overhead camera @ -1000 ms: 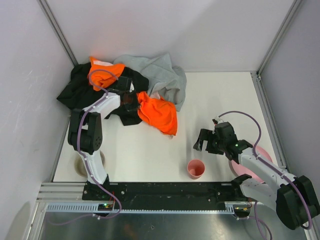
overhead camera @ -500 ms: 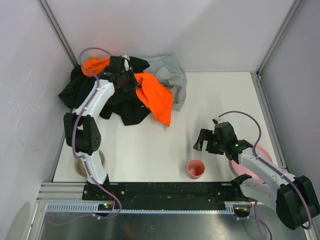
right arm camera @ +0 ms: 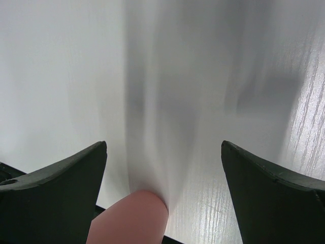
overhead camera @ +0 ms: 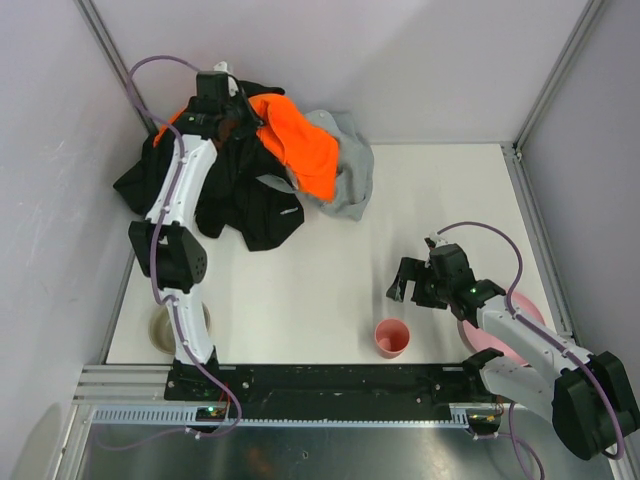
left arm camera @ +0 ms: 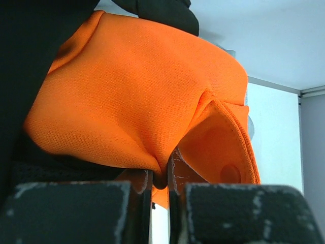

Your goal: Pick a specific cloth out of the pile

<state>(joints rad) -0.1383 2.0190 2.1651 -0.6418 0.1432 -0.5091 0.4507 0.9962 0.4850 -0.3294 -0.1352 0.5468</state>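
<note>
Left jaws are clamped on the orange garment (left arm camera: pixel 127 96), right jaws wide open, empty; the cloth cannot be singled out within the pile (overhead camera: pixel 250 205); the wrong piece may be withdrawn.

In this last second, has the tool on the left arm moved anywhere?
Yes. The left tool, shut on the orange garment, has gone farther from the pink cup, up toward the back wall.
</note>
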